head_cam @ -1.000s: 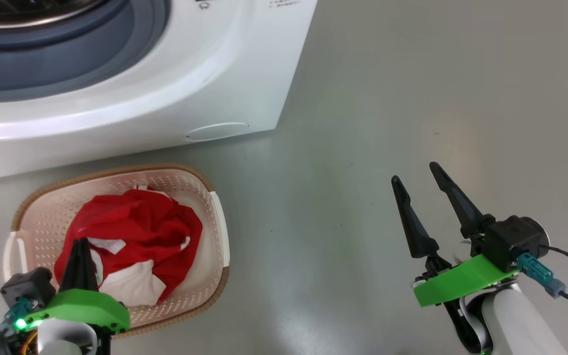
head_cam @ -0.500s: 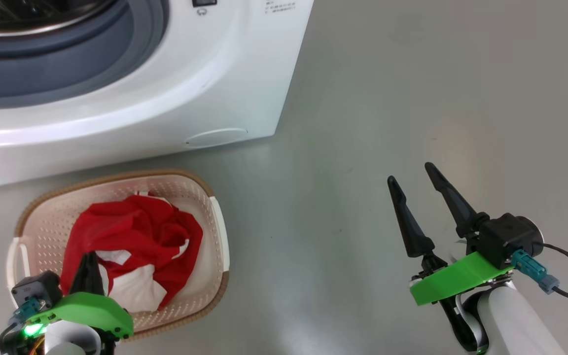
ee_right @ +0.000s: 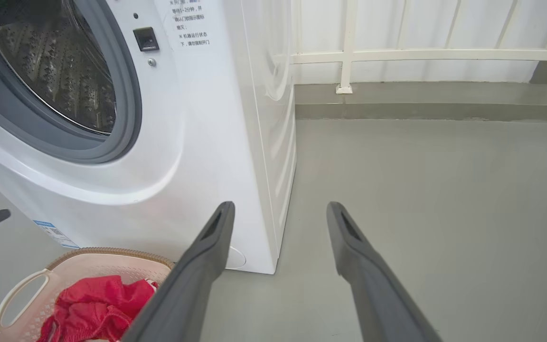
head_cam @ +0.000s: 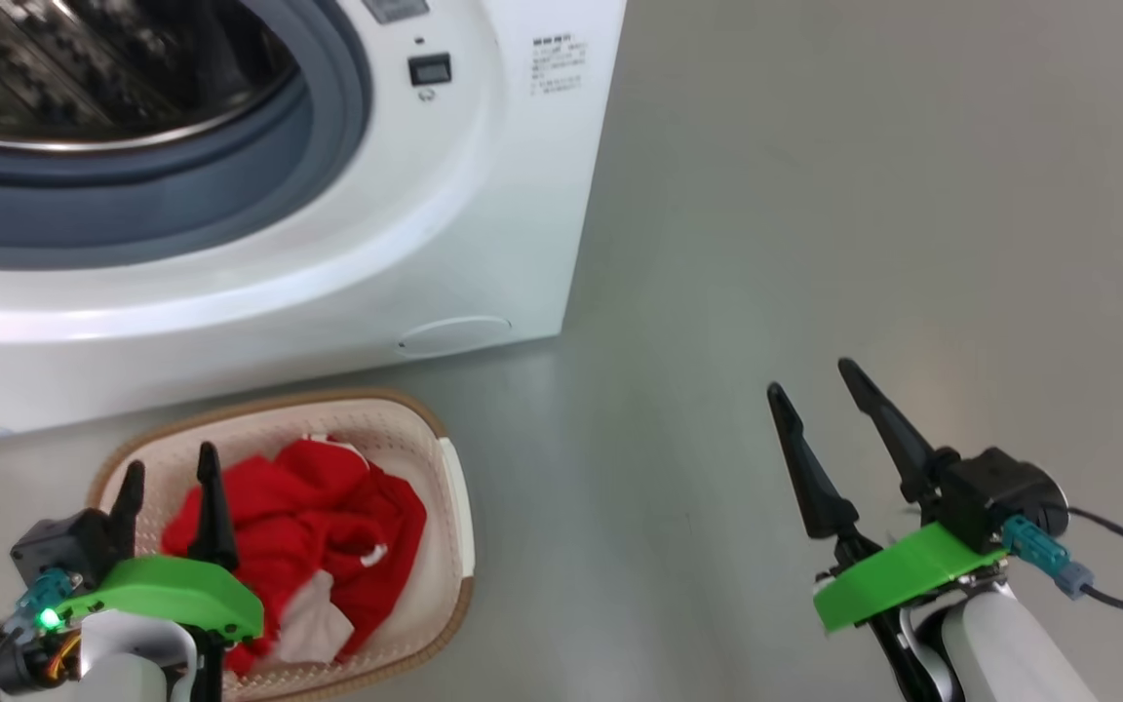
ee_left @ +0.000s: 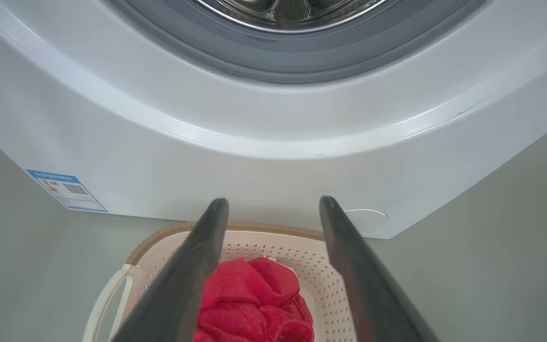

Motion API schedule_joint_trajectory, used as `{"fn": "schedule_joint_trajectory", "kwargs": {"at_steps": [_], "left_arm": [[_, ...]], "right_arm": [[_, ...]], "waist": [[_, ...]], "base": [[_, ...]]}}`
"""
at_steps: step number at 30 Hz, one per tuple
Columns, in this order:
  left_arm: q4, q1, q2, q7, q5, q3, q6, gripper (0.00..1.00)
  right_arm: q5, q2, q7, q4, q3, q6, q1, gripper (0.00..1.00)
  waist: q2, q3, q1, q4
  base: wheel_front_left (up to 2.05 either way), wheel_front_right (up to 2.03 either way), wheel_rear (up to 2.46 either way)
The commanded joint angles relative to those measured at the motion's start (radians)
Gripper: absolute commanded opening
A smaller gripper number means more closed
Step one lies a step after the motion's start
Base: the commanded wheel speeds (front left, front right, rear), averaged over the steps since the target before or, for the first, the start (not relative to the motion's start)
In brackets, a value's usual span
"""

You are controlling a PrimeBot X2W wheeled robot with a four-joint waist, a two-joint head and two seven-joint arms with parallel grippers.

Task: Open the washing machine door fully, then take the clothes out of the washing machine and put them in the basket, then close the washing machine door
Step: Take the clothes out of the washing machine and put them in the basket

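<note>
The red clothes [head_cam: 328, 507] lie bunched in the cream basket [head_cam: 269, 405] on the floor in front of the washing machine [head_cam: 484, 195]. My left gripper [head_cam: 170, 466] hovers open over the basket's near left part, with nothing between its fingers. In the left wrist view the clothes [ee_left: 254, 304] sit below and between the spread fingers of my left gripper [ee_left: 273, 202]. My right gripper [head_cam: 812, 378] stands open and empty over bare floor to the right. The steel drum [head_cam: 84, 68] shows inside the grey gasket [head_cam: 230, 185]. The washing machine door is out of view.
A small round flap [head_cam: 454, 334] sits low on the machine's front and a blue label [ee_left: 67, 190] near its lower left corner. Grey floor [head_cam: 815, 195] stretches to the machine's right. A white railing [ee_right: 397, 54] and a wall close the far side.
My left gripper has gone from shut in the red clothes to open above them, leaving them in the basket. The head camera has tilted, so more of the drum shows. The right gripper stays put.
</note>
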Motion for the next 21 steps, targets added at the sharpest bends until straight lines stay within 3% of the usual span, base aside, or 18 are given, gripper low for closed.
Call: {"fn": "schedule_joint_trajectory", "kwargs": {"at_steps": [1, 15, 21], "left_arm": [[-0.057, 0.032, 0.018, -0.009, 0.018, 0.013, -0.002, 1.0], [-0.422, 0.165, 0.018, -0.009, 0.051, -0.106, 0.033, 1.0], [-0.554, 0.252, 0.023, 0.048, 0.079, -0.133, 0.05, 1.0]], "right_arm": [[0.011, -0.003, -0.01, -0.013, 0.013, 0.006, 0.023, 1.0], [-0.014, -0.003, 0.003, -0.008, -0.038, 0.006, 0.093, 1.0], [-0.024, -0.003, 0.02, -0.023, -0.051, 0.006, 0.127, 1.0]], "waist": [[0.0, -0.046, 0.0, 0.02], [0.0, -0.192, 0.0, 0.07], [0.0, -0.245, 0.0, 0.08]], "base": [[0.0, 0.0, 0.0], [0.0, 0.0, 0.0], [0.0, 0.0, 0.0]]}}
